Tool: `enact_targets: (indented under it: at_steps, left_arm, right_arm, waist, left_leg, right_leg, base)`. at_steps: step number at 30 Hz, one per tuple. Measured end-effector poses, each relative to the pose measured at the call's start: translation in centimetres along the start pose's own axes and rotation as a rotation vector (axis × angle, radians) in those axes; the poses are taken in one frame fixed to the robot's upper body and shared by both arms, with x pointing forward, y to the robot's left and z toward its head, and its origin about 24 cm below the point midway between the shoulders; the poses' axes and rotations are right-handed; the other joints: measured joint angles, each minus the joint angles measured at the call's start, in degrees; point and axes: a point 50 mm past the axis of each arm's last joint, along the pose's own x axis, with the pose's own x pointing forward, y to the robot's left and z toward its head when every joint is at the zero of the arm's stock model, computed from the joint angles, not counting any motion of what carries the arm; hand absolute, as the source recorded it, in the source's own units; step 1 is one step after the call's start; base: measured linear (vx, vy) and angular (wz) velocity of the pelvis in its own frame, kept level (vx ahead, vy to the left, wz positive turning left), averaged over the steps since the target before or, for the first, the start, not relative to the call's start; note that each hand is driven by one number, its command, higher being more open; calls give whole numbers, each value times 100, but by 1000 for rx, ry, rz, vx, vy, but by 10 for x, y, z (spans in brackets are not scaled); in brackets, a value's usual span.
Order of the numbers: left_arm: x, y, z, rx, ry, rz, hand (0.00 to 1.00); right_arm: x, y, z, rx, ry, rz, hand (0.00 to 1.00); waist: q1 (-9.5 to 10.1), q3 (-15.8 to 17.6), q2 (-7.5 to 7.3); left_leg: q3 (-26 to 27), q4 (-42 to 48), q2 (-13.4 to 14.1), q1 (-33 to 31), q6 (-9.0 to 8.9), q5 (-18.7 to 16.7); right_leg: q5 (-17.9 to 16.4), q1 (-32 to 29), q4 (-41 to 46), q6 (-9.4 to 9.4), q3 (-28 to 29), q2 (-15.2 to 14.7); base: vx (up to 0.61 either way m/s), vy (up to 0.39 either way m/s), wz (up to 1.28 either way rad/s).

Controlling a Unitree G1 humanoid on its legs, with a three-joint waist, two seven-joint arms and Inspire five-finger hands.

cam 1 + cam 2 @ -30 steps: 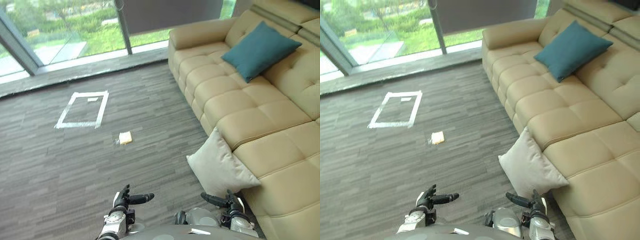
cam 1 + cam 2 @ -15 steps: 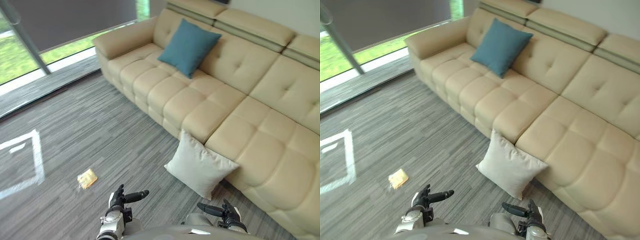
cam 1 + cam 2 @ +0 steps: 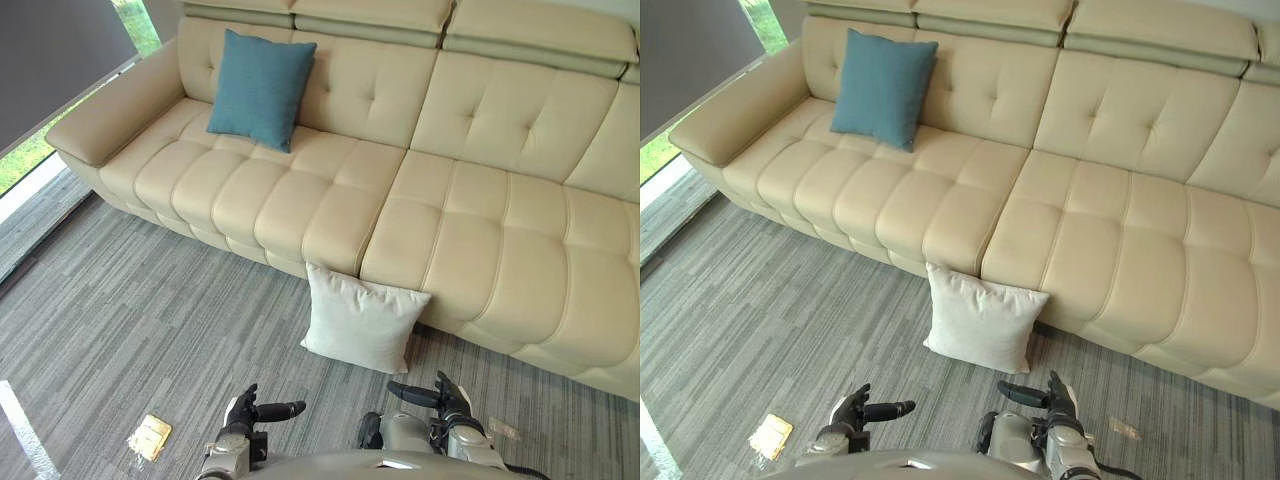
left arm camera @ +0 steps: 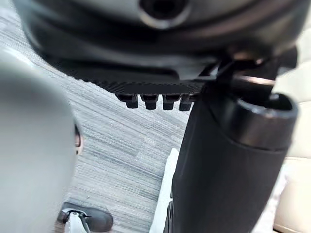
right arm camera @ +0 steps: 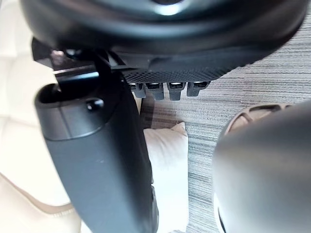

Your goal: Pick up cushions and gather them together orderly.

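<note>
Leather sheen, matt cloth, rough pile.
The sofa (image 3: 400,200) looks like smooth tufted leather, faintly glossy; the teal cushion (image 3: 258,88) and white cushion (image 3: 360,320) are matt cloth; the carpet (image 3: 130,320) is coarse.

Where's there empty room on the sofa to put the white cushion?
On the sofa, the seats right of the teal cushion are all bare. Only the back of the left end is taken, where that cushion leans. The white cushion leans on the sofa front, on the carpet.

Bare carpet (image 3: 150,320) fronts cushion (image 3: 358,320) against sofa (image 3: 480,230).
</note>
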Motion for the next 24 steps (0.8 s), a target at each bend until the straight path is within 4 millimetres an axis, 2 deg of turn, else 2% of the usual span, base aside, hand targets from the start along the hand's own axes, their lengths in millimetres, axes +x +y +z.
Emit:
enact_targets:
  at_steps: [1,4,5,6,7,8,9,10,11,12,14,18,22,24]
  left_arm:
    - [0,-2,2,-10,-12,-2,100]
    - [0,-3,8,-40,-38,3,100]
    - [0,-5,12,-47,-54,-1,100]
    - [0,-6,14,-49,-61,-3,100]
    - [0,-8,16,-54,-72,-5,100]
    - [0,-9,17,-55,-73,-6,100]
    - [0,-12,15,-64,-67,-13,100]
    - [1,-11,17,-60,-67,-15,100]
    - [1,-10,19,-57,-71,-14,100]
    - [2,-8,20,-53,-77,-8,100]
    - [2,-6,21,-45,-77,-7,100]
    - [2,-8,18,-42,-66,-11,100]
    - [1,-11,16,-42,-57,-17,100]
    - [1,-10,15,-48,-56,-13,100]
  right_arm:
    - [-1,0,-1,5,2,0,100]
    - [-1,0,-4,14,10,-4,100]
    - [-1,0,-4,15,12,-7,100]
    - [-2,0,-5,15,16,-8,100]
    - [-3,1,-8,15,24,-8,100]
    - [-3,1,-9,14,26,-8,100]
    - [-3,1,-9,13,28,-9,100]
    - [-3,2,-9,14,30,-9,100]
    - [-4,5,-11,18,34,-4,100]
    - [-6,10,-16,29,46,6,100]
    - [-9,17,-19,38,55,22,100]
    - [-8,16,-19,37,53,28,100]
    - [-7,10,-17,33,43,0,100]
    - [-7,8,-17,33,45,-9,100]
  waist:
    - [4,7,-21]
    - [47,15,-58]
    - [106,23,-78]
    - [146,23,-85]
    - [203,24,-95]
    - [223,21,-90]
    - [234,-22,-15]
    - [225,-50,-59]
    - [221,-53,-152]
    - [229,-116,-326]
    - [231,-168,-468]
    - [242,-183,-459]
    - [245,-149,-278]
    - [258,-163,-252]
  left_leg:
    - [-59,122,-35,-173,32,-140]
    - [-133,-450,-196,-462,101,-321]
    - [-534,-1133,-463,-676,145,-360]
    - [-802,-1375,-608,-751,140,-362]
    - [-1367,-1863,-900,-841,114,-330]
    - [-1561,-2104,-997,-848,111,-256]
    - [-1734,-2544,-1059,-833,218,314]
    - [-1699,-2588,-1067,-740,165,248]
    - [-1649,-2626,-1111,-687,175,254]
    - [-1556,-2741,-1212,-598,222,227]
    - [-1349,-2775,-1309,-483,310,170]
    - [-1035,-2886,-1414,-234,388,109]
    - [-975,-2887,-1354,-128,332,58]
    - [-987,-2848,-1312,-117,311,42]
  right_leg:
    - [9,115,-85,9,143,26]
    - [44,227,-206,59,472,33]
    - [67,300,-285,97,701,29]
    - [70,309,-292,103,804,25]
    - [76,312,-288,157,982,23]
    - [76,315,-282,215,1056,35]
    - [46,316,-253,338,1201,135]
    - [-39,334,-165,481,1315,113]
    - [-45,330,-131,506,1330,52]
    - [-91,294,-80,581,1371,-62]
    - [-128,296,-42,644,1498,-186]
    - [-171,323,-42,738,1724,-309]
    - [-168,358,-37,743,1793,-258]
    - [-168,390,-29,743,1777,-226]
  base:
    - [157,25,-87]
    - [112,61,-68]
    - [102,109,-67]
    - [134,180,-92]
    - [98,142,-70]
    - [157,225,-83]
    - [151,216,-63]
    - [159,220,-49]
    - [147,207,-28]
    - [126,164,-22]
    - [103,150,-34]
    - [25,82,-35]
    - [-27,-7,-13]
    - [-31,-55,2]
